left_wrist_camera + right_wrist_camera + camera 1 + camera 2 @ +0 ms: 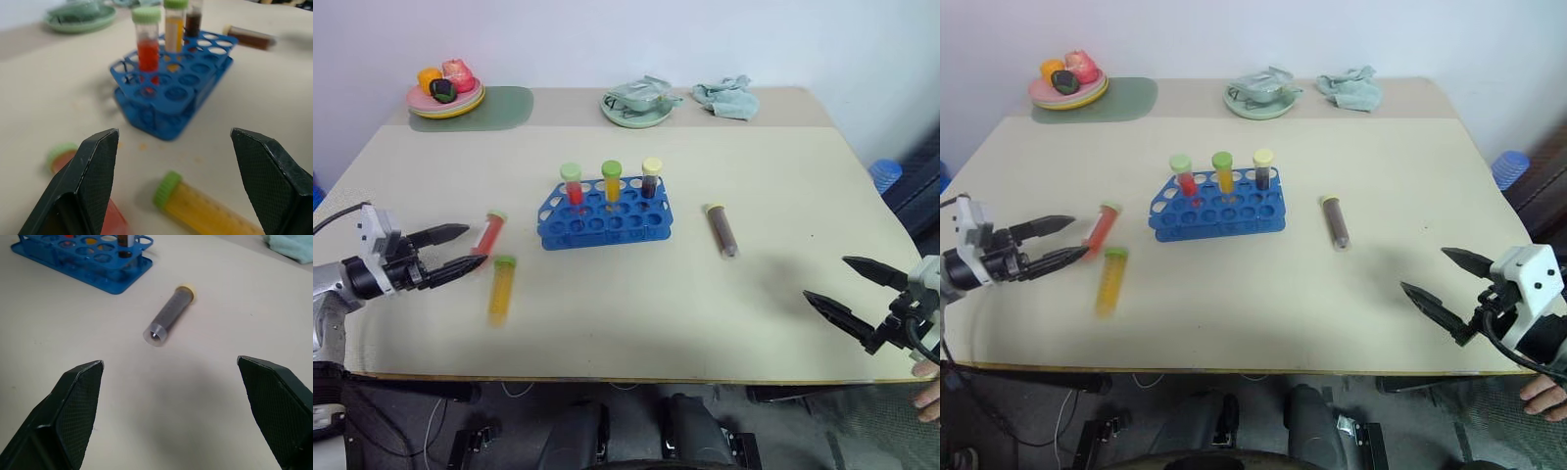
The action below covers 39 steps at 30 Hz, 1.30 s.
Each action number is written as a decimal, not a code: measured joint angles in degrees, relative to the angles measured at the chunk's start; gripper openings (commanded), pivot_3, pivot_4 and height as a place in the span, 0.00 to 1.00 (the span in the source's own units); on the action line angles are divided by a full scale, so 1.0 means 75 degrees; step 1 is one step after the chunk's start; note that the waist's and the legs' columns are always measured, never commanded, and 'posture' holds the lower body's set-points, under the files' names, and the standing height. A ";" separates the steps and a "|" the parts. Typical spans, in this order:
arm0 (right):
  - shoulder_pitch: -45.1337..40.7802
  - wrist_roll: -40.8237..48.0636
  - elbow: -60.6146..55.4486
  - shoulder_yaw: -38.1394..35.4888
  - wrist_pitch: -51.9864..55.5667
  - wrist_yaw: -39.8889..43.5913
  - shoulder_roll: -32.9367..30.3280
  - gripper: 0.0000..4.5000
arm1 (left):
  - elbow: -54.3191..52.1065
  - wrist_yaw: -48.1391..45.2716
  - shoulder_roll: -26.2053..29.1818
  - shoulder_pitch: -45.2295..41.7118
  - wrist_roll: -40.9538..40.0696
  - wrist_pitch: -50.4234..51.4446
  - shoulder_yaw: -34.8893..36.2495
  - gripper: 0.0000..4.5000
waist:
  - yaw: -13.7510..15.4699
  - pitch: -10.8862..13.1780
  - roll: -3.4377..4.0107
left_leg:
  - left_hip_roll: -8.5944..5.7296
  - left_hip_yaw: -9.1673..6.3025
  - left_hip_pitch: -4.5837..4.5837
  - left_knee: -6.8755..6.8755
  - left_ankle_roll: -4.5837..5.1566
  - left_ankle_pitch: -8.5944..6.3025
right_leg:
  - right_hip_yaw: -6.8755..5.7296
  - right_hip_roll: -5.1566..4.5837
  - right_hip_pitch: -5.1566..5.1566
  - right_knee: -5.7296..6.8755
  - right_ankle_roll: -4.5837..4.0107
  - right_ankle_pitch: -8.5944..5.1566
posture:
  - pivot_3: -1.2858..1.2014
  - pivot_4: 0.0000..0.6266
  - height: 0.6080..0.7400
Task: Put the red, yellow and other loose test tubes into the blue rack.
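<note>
The blue plastic rack stands mid-table on the beige tabletop (three capped tubes upright in its back row). Toward the left edge lie the red-filled tube and yellow-filled tube, just beside the open, empty left gripper. The dark brown tube lies right of the rack; the right gripper hovers spread wide at the front right corner.
</note>
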 measured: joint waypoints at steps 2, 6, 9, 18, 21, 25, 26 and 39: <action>0.0111 0.0143 -0.0301 -0.0066 0.0249 -0.0104 -0.0002 1.00 | 0.0086 -0.0111 0.0108 0.0104 0.0053 -0.0036 -0.0002 0.83 | 0.0003 0.0000 0.0000 | 0.0001 0.0000 0.0000 -0.0004 0.0000 0.0000 | 0.0000 0.0000 -0.0001 0.0000 -0.0003 -0.0001 | 0.52 0.24 1.00; 0.0103 0.0383 -0.0742 -0.0076 0.0685 -0.0372 -0.0062 1.00 | 0.0198 -0.0184 0.0155 0.0204 0.0170 -0.0115 0.0001 0.83 | 0.0022 0.0001 -0.0002 | 0.0001 0.0000 -0.0003 -0.0003 0.0001 -0.0001 | 0.0000 -0.0002 -0.0001 -0.0005 -0.0004 -0.0002 | 0.52 0.24 1.00; -0.0144 0.0489 -0.0803 -0.0074 0.0920 -0.0591 -0.0200 1.00 | 0.0095 -0.0196 0.0154 0.0214 0.0158 -0.0009 0.0001 0.83 | 0.0031 0.0001 -0.0002 | 0.0001 0.0000 -0.0003 -0.0004 0.0001 -0.0001 | 0.0000 -0.0002 -0.0001 -0.0005 -0.0004 -0.0002 | 0.52 0.24 1.00; -0.0693 0.0652 -0.0805 0.0212 0.1275 -0.0869 -0.0351 1.00 | -0.0397 -0.0250 0.0155 0.0652 -0.0092 0.0435 0.0043 0.83 | 0.0038 0.0001 -0.0002 | 0.0001 0.0001 -0.0005 -0.0008 0.0003 -0.0002 | 0.0000 -0.0002 -0.0002 -0.0012 -0.0005 -0.0002 | 0.52 0.24 1.00; -0.1103 0.0664 -0.0738 0.0522 0.1412 -0.1009 -0.0471 1.00 | -0.0795 -0.0290 0.0154 0.0639 -0.0394 0.0804 0.0072 0.83 | 0.0035 0.0002 -0.0002 | 0.0001 0.0000 -0.0006 -0.0008 0.0003 -0.0002 | 0.0000 -0.0002 -0.0002 -0.0013 -0.0003 -0.0002 | 0.52 0.24 1.00; -0.1985 0.0736 -0.0416 0.1118 0.2227 -0.1468 -0.0969 1.00 | -0.1319 -0.0531 0.0122 0.0447 -0.0914 0.1530 -0.0011 0.83 | 0.0014 0.0003 0.0000 | 0.0001 0.0001 -0.0006 -0.0005 0.0003 -0.0002 | -0.0001 -0.0003 -0.0002 -0.0011 -0.0005 -0.0003 | 0.52 0.24 1.00; -0.2211 0.0737 -0.0329 0.1262 0.2453 -0.1606 -0.1091 1.00 | -0.1454 -0.0596 0.0098 0.0368 -0.1018 0.1640 -0.0062 0.83 | 0.0013 0.0003 0.0000 | 0.0001 0.0000 -0.0006 -0.0005 0.0003 -0.0002 | -0.0002 -0.0002 -0.0003 -0.0011 -0.0014 -0.0008 | 0.52 0.24 1.00; -0.9200 0.0387 0.5453 0.5123 0.6804 -0.2329 -0.0628 1.00 | -0.2232 -0.0700 -0.1580 -0.1160 -0.0811 0.1168 -0.1626 0.83 | -0.0184 0.0004 0.0003 | 0.0001 0.0009 -0.0080 0.0008 -0.0050 0.0032 | -0.0005 0.0000 -0.0082 0.0009 -0.0005 0.0000 | 0.52 0.24 1.00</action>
